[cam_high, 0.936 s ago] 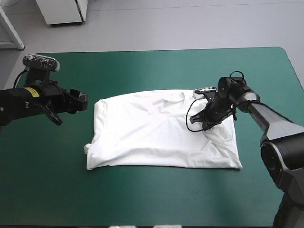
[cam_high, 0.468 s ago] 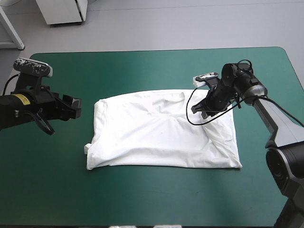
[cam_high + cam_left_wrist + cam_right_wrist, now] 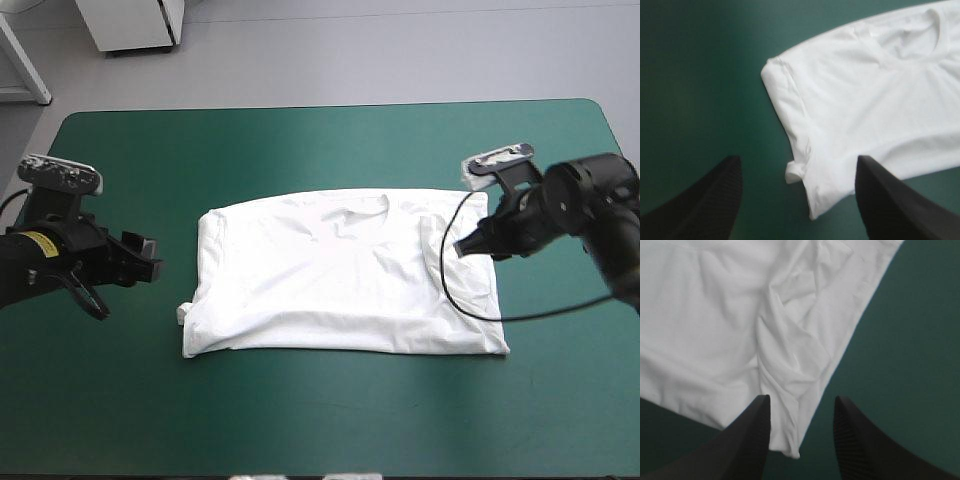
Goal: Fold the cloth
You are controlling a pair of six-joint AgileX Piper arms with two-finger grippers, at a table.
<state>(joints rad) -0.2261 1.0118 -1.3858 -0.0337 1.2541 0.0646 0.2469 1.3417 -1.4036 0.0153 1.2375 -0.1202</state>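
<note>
The T-shirt (image 3: 340, 280) lies spread flat in the middle of the table (image 3: 300, 140), neck toward the far edge and hem toward the near one. Its sleeves are turned in, so the outline is nearly a rectangle. A small nub of cloth sticks out at its left near corner (the left wrist view shows it as a little rolled tab beside the side edge). Light creases cross the chest, and a raised fold runs along the right side, close to that edge. The left gripper (image 3: 150, 262) hangs over the bare teal-green cover (image 3: 100, 380) near the T-shirt's left side, pointing at it without touching. In its own view the left gripper (image 3: 797, 160) is spread wide and grips nothing, its black fingers (image 3: 710, 200) far apart. The T-shirt (image 3: 865, 100) lies ahead of it, with the left near corner closest. The right gripper (image 3: 468, 246) is over the T-shirt's right edge, nearer the far corner than the near one. In its own view the right gripper (image 3: 801, 400) has its fingers (image 3: 747, 440) parted by a clear gap, with no cloth pinched. The T-shirt (image 3: 715, 315) shows its edge and the raised fold passing under that gap, with cover beside it. The tips do not touch the cloth.
</note>
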